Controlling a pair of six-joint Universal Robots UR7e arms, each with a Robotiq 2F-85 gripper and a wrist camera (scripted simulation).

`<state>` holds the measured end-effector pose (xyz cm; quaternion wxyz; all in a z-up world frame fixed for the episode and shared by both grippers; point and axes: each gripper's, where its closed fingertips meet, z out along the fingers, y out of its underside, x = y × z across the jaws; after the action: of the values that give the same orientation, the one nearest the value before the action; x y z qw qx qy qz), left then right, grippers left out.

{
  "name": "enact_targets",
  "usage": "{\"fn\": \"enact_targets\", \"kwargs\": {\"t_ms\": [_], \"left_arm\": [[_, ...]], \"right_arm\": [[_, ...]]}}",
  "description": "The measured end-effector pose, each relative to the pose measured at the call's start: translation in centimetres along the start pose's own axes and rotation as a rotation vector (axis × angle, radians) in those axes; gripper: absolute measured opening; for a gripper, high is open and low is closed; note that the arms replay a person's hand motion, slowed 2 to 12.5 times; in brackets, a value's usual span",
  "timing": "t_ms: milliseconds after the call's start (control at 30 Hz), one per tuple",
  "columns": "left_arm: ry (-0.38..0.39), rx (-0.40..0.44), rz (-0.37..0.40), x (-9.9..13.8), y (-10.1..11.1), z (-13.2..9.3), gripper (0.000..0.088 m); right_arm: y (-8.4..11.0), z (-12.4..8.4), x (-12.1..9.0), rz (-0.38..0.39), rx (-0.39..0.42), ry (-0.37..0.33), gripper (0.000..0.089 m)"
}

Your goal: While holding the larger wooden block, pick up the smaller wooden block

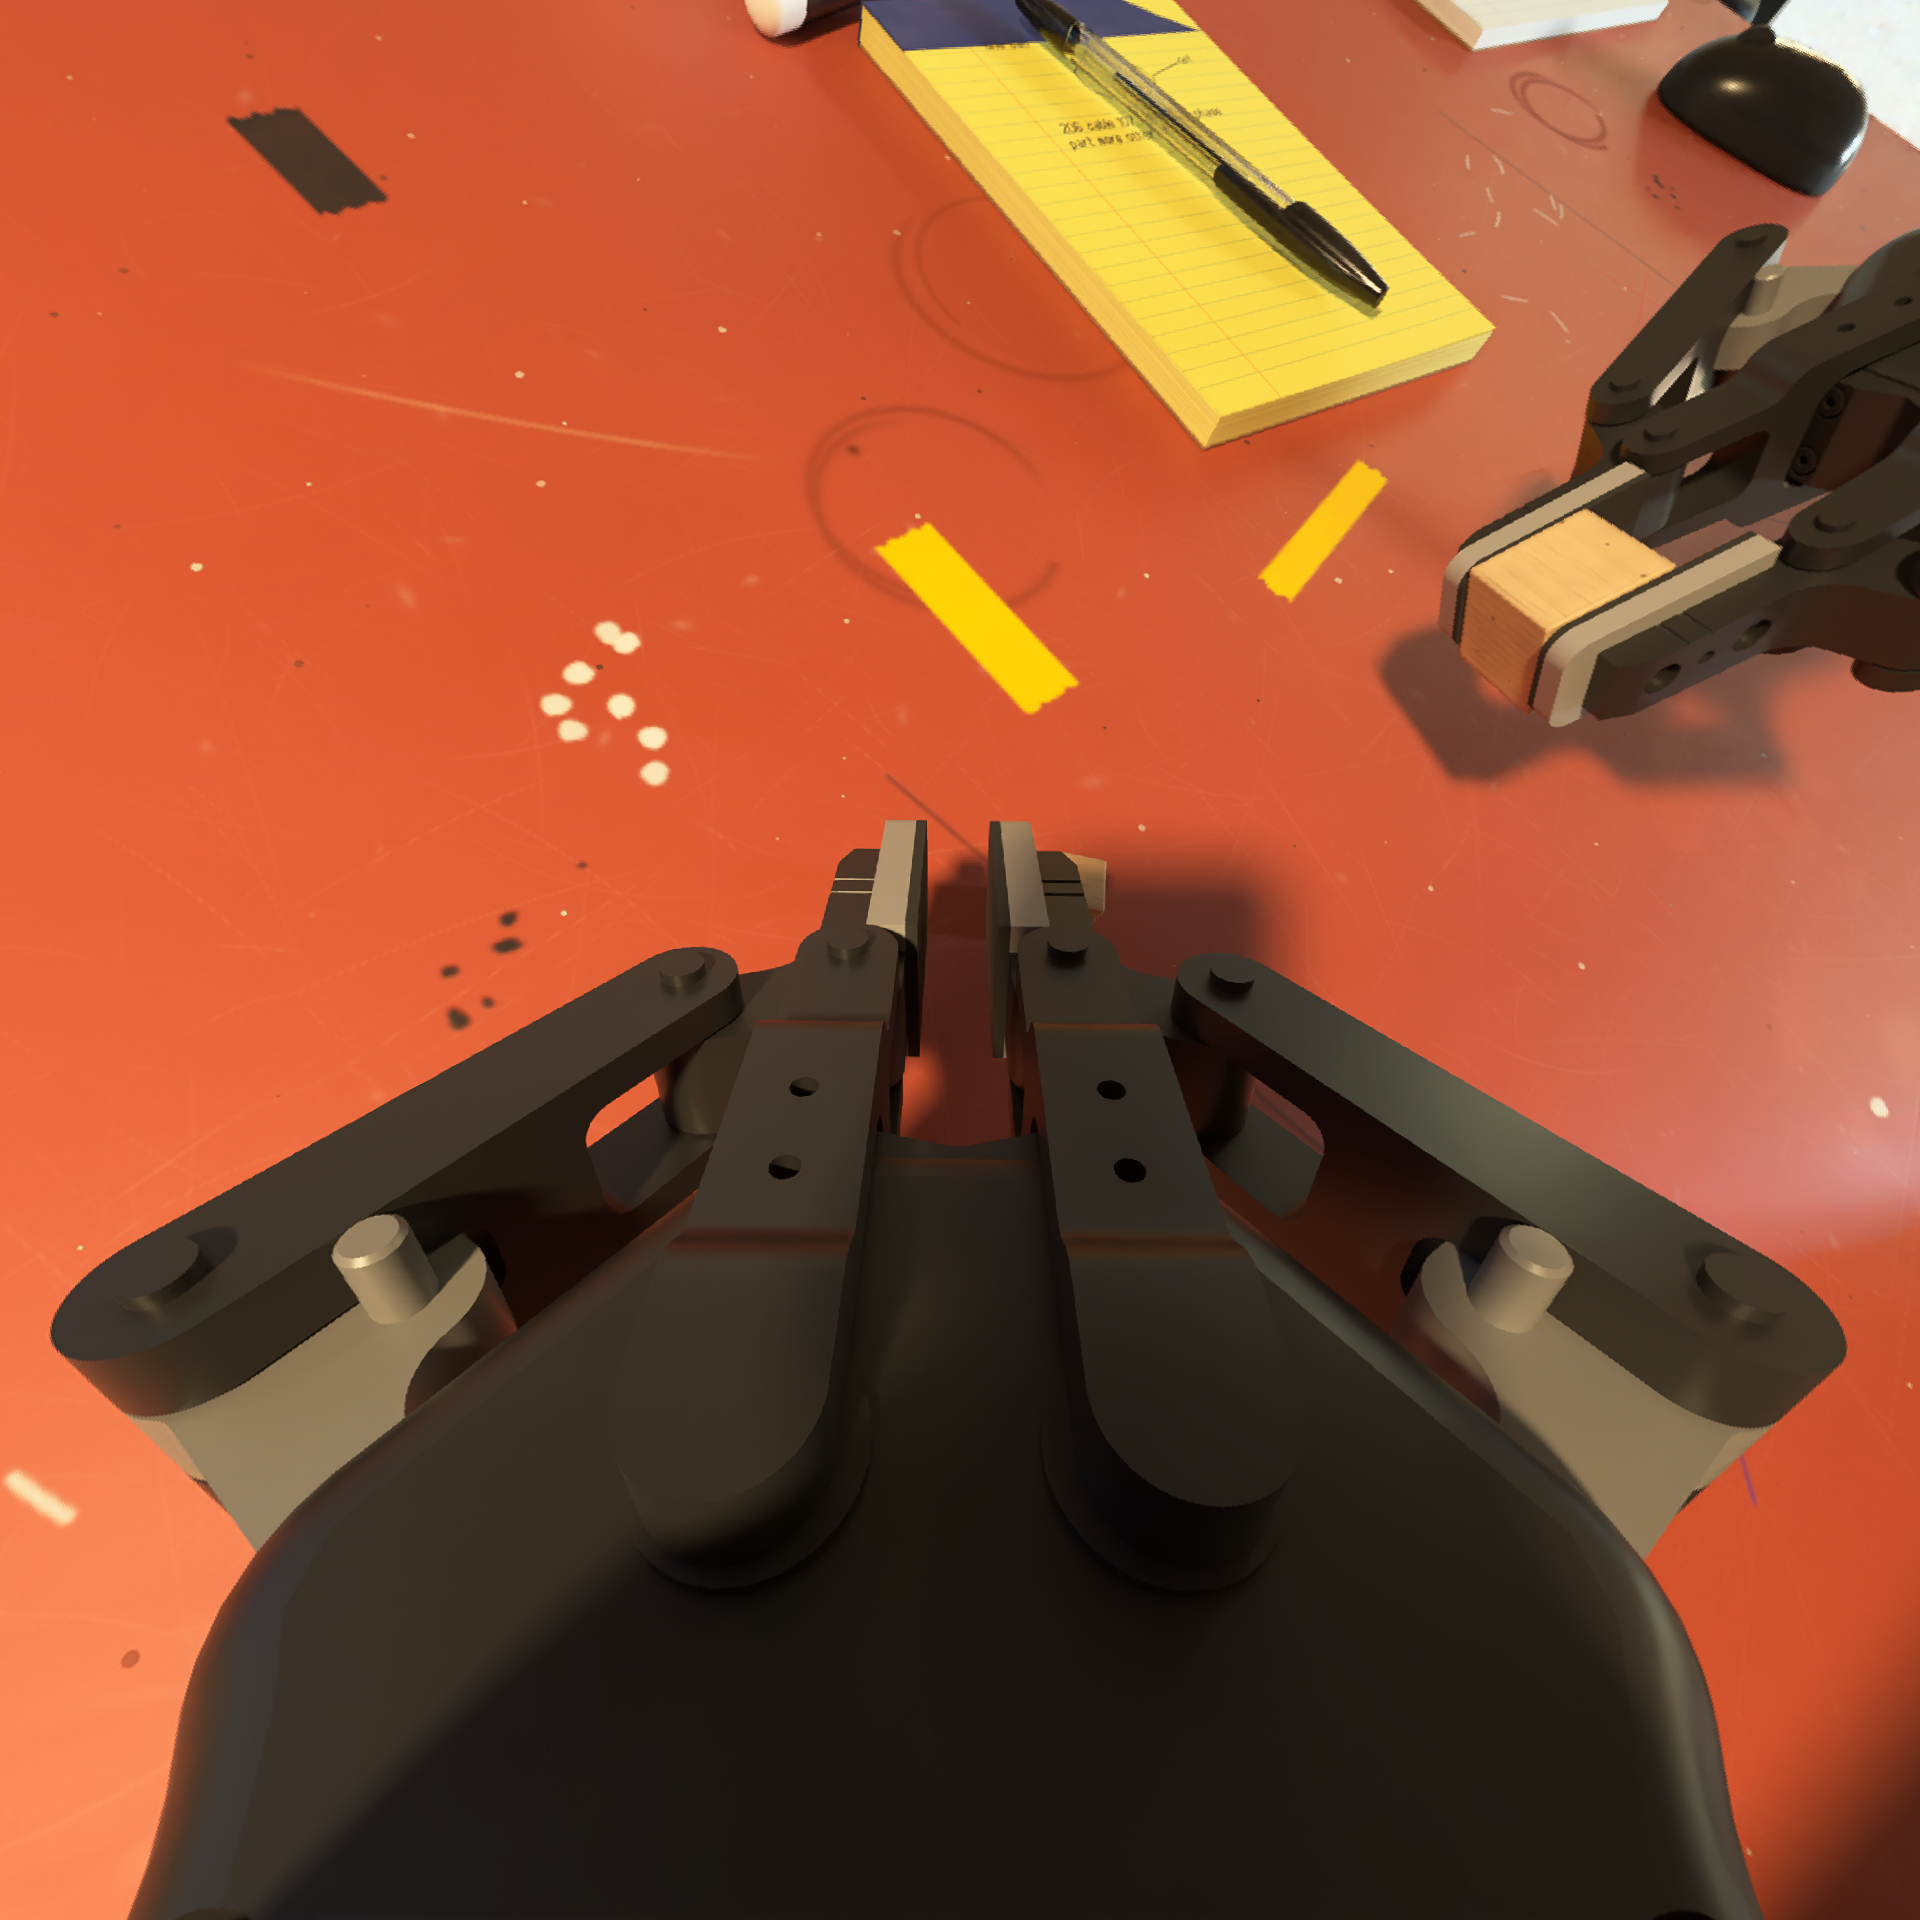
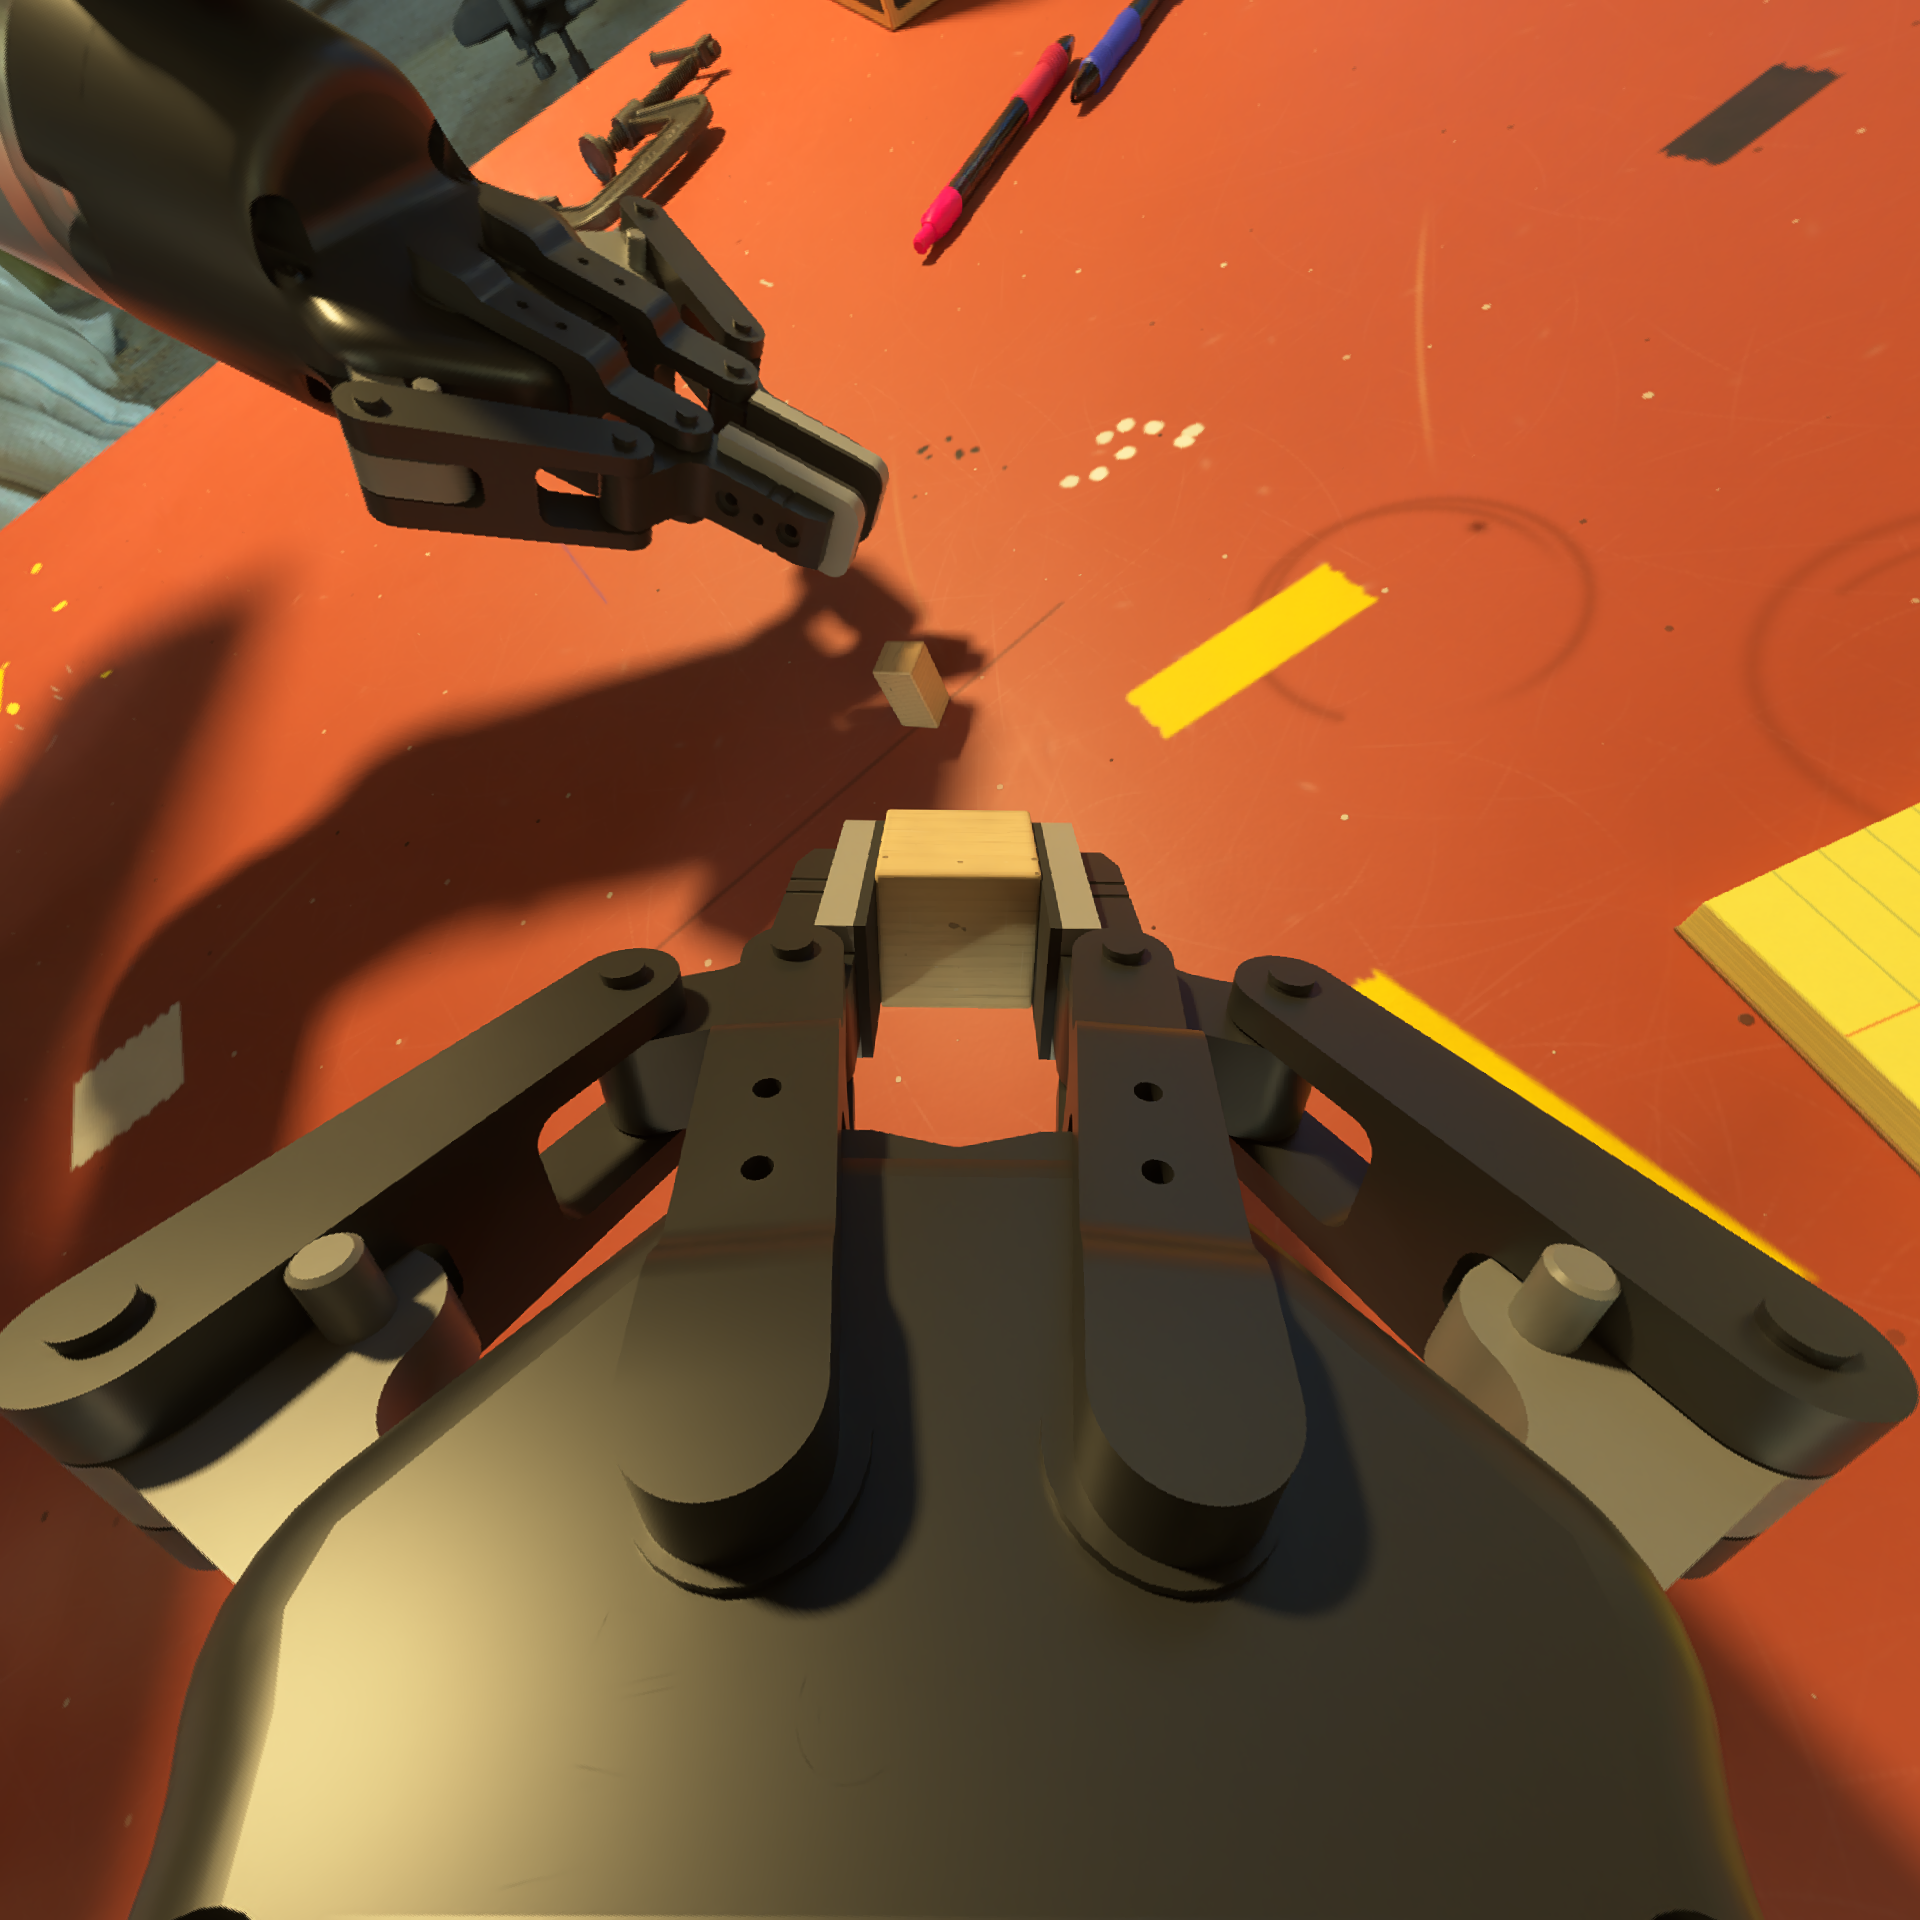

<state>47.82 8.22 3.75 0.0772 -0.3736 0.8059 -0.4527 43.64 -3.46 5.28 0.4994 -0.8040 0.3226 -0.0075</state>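
Larger wooden block [image 2: 957, 904] sits clenched in right gripper [image 2: 957, 883] fingers — smaller wooden block [image 2: 911, 683] lies free on the worktop [image 2: 1455, 883], left gripper [image 1: 957, 873] fingers nearly closed, empty.

The right gripper [image 2: 958, 883] has its two fingers pressed flat against opposite faces of the larger wooden block [image 2: 957, 904], which sits between the pads near the fingertips. The left gripper [image 1: 957, 868], raised above the table and pitched downward, has its fingers nearly parallel with only a narrow gap between the pads, and nothing lies in that gap.
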Motion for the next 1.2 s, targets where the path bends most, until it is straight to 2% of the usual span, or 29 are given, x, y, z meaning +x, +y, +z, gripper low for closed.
{"fn": "enact_targets", "kwargs": {"t_ms": [300, 733, 1200], "left_arm": [[0.065, -0.002, 0.003, 0.9, 0.0, -0.1, 0.0068], [0.11, -0.05, 0.086, 2.2, 0.9, 0.3, 0.0073], [0.098, -0.076, 0.086, 2.5, 1.4, 0.8, 0.0234]], "right_arm": [[0.0, 0.0, 0.1, 0.01, 0.002, -0.003, 0.0237], [0.0, -0.1, 0.2, 0.023, 0.006, -0.008, 0.0237], [0.1, 0.1, 0.2, 0.034, 0.001, -0.011, 0.0237]]}}
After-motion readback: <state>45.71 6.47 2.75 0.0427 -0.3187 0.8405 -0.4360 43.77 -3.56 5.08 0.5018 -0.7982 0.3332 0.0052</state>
